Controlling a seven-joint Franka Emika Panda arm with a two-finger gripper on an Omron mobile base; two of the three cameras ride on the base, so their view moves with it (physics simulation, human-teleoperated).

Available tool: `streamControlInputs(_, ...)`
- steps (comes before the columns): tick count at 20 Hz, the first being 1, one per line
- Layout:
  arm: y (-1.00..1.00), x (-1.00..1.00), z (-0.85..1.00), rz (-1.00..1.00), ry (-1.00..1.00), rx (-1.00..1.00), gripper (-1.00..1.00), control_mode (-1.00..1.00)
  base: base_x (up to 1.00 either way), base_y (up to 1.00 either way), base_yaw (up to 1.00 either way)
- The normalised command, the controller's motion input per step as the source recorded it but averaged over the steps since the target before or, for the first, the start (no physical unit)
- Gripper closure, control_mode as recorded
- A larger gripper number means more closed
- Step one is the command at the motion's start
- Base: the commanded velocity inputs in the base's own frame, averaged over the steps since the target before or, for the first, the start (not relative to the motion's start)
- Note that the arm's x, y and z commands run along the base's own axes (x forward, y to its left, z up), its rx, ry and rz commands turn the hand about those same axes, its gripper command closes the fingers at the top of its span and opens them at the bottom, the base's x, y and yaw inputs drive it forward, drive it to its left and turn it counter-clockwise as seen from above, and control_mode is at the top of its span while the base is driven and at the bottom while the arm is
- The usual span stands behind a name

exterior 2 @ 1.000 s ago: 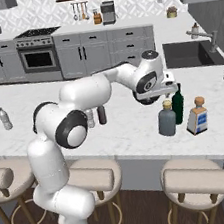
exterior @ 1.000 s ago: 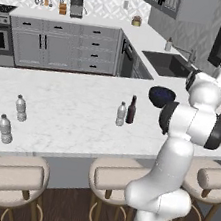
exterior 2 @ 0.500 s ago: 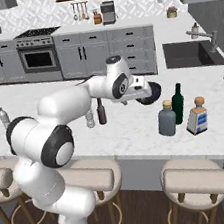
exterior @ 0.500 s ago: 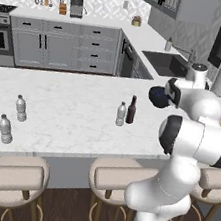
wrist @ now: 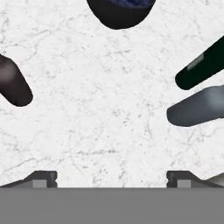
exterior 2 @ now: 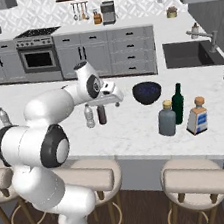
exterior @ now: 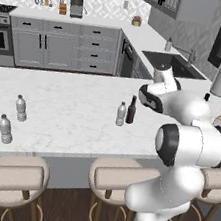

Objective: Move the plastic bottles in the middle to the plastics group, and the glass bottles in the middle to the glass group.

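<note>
Currently the gripper (exterior 2: 112, 94) hangs above the white marble counter (exterior 2: 137, 130) with its jaws spread wide and nothing between them. In the hand view, the bare counter lies between the fingertips (wrist: 43, 178).

The middle water bottle (exterior 2: 89, 116) stands upright just beside the slim dark brown bottle (exterior 2: 101, 113), below the gripper in the right base view.

The squat grey-blue bottle (exterior 2: 166, 119) stands by the dark green wine bottle (exterior 2: 178, 103) and the clear squarish bottle (exterior 2: 197, 116). A dark bowl (exterior 2: 147, 92) sits behind them.

The two water bottles of the plastics group (exterior: 13, 117) stand well apart from the middle pair, at the counter's far left in the left base view.
</note>
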Motion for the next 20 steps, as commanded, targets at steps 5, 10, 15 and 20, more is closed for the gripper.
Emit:
streamControlInputs(5,0.49,0.26,0.30,0.00,0.22,0.14,-1.00,-1.00,0.00,0.00,0.00)
streamControlInputs(10,0.28,0.36,0.15,0.00,0.12,0.19,-1.00,-1.00,0.00,0.00,0.00)
streamControlInputs(15,0.10,0.16,0.00,0.00,0.03,0.06,-1.00,-1.00,0.00,0.00,0.00)
streamControlInputs(20,0.30,0.30,0.00,0.00,0.02,0.00,-1.00,-1.00,0.00,0.00,0.00)
